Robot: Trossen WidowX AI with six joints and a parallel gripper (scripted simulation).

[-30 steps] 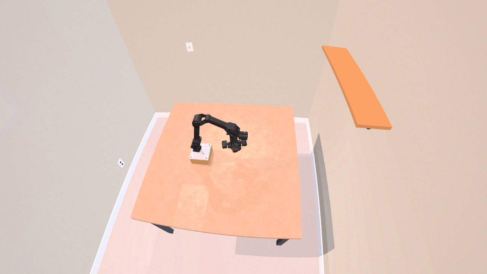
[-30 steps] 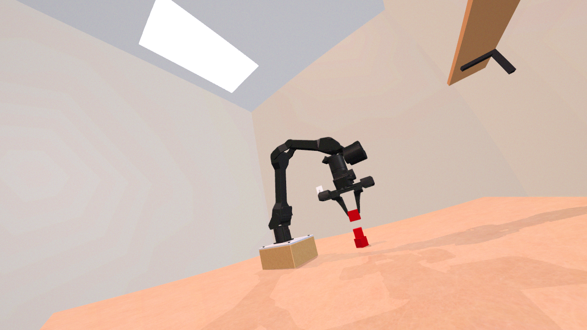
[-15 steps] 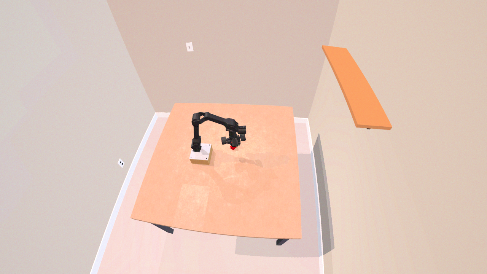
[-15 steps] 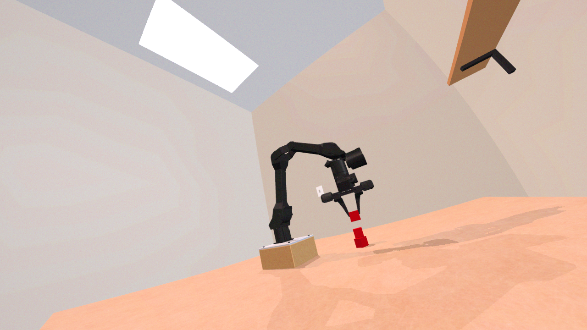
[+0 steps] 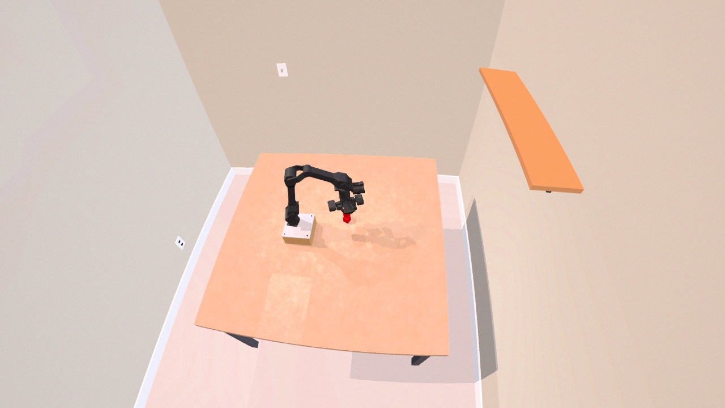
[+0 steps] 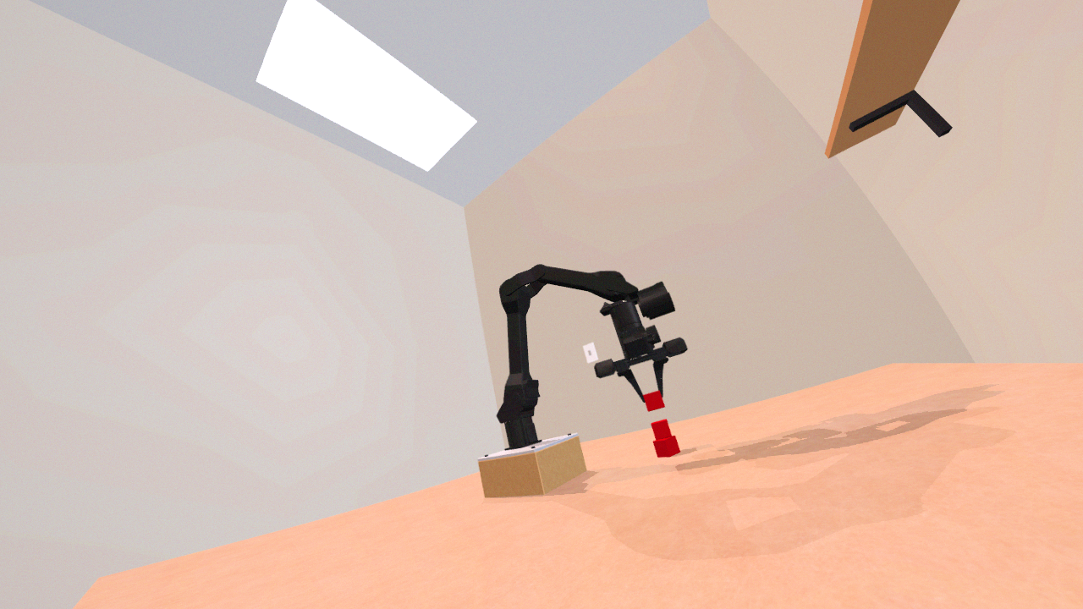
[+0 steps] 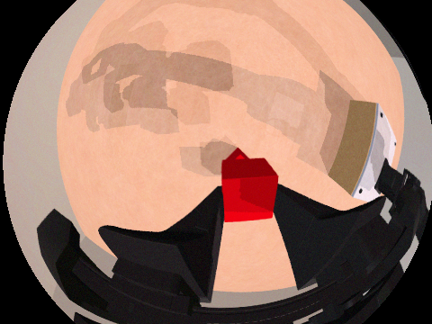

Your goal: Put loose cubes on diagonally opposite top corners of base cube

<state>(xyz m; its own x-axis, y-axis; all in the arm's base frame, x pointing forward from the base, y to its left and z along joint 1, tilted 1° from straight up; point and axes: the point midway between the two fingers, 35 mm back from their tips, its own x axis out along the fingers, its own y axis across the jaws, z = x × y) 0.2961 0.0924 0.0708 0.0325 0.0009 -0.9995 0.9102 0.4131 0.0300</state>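
My gripper [image 5: 346, 213] [image 6: 651, 393] [image 7: 247, 190] points down and is shut on a red loose cube [image 5: 346, 219] [image 6: 654, 402] [image 7: 252, 183]. It holds the cube in the air, a short way above a small red stack on the table. In the exterior view the stack is the red base cube [image 6: 667, 447] with the second red loose cube [image 6: 659, 427] resting on its top, set toward one side. In the wrist view the held cube hides nearly all of the stack; only a small red corner [image 7: 239, 157] shows past its upper edge.
The arm stands on a tan box with a white top plate [image 5: 299, 231] [image 6: 530, 469] [image 7: 359, 150], left of the stack. The orange table [image 5: 329, 304] [image 6: 832, 492] spreads around. An orange wall shelf [image 5: 529, 126] [image 6: 878, 68] hangs high on the right wall.
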